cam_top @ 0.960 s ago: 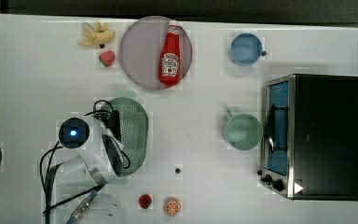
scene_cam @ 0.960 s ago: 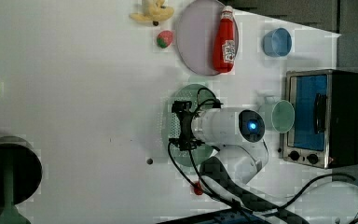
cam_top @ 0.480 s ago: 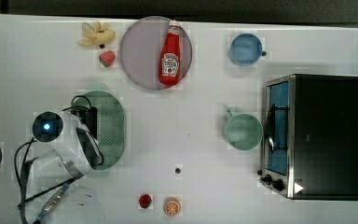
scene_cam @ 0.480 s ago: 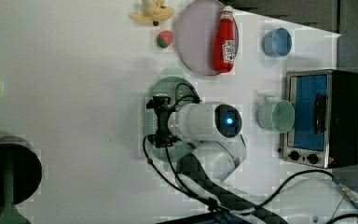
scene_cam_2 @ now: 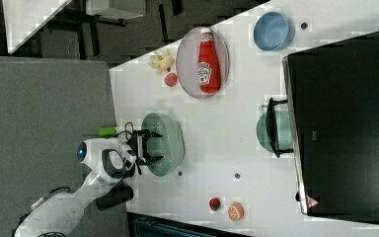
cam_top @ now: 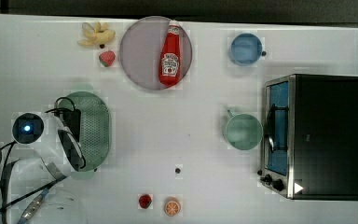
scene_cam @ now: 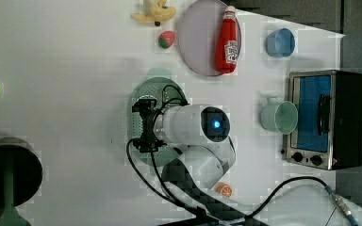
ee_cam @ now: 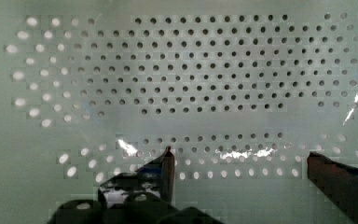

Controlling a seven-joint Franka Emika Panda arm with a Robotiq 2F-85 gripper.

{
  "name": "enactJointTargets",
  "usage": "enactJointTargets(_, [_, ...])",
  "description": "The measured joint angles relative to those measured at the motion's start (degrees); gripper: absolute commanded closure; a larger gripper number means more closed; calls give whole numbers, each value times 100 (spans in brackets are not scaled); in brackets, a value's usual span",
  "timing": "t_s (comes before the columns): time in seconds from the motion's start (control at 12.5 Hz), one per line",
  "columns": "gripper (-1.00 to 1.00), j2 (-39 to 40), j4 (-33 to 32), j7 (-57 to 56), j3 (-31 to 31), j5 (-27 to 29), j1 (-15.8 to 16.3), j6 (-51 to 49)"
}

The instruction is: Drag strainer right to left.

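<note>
The pale mint-green strainer (cam_top: 98, 126) lies on the white table at the top view's left side, its long axis running top to bottom. My gripper (cam_top: 77, 140) reaches down into its bowl on the side toward the top view's left. In the wrist view the dotted bowl of the strainer (ee_cam: 191, 70) spreads out close ahead, and the two black fingers (ee_cam: 167, 170) stand wide apart over it; the gripper (ee_cam: 240, 165) is open with nothing between them. The left view shows the gripper (scene_cam: 143, 123) over the strainer (scene_cam: 158, 87). The right view shows the gripper (scene_cam_2: 150, 145) inside the strainer (scene_cam_2: 170, 138).
A lilac plate (cam_top: 140, 56) holds a ketchup bottle (cam_top: 169, 56). Bananas (cam_top: 95, 35) and a strawberry (cam_top: 106, 58) lie beside it. A blue mug (cam_top: 246, 49), a mint mug (cam_top: 242, 131) and a toaster oven (cam_top: 317, 135) are at the top view's right. An orange (cam_top: 171, 206) sits near the bottom edge.
The arm and the strainer have slid together toward the top view's left. The other objects have stayed in place.
</note>
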Motion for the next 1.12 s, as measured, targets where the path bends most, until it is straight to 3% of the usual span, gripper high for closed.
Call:
enactJointTargets(0.56, [-100,182,325,145,65,91,246,-229])
enactJointTargets(0.72, [-100,39,336,145,-11,48,325,-688])
enactJointTargets(1.12, [-100,-1569,213,-727,-469,253,403,-2979])
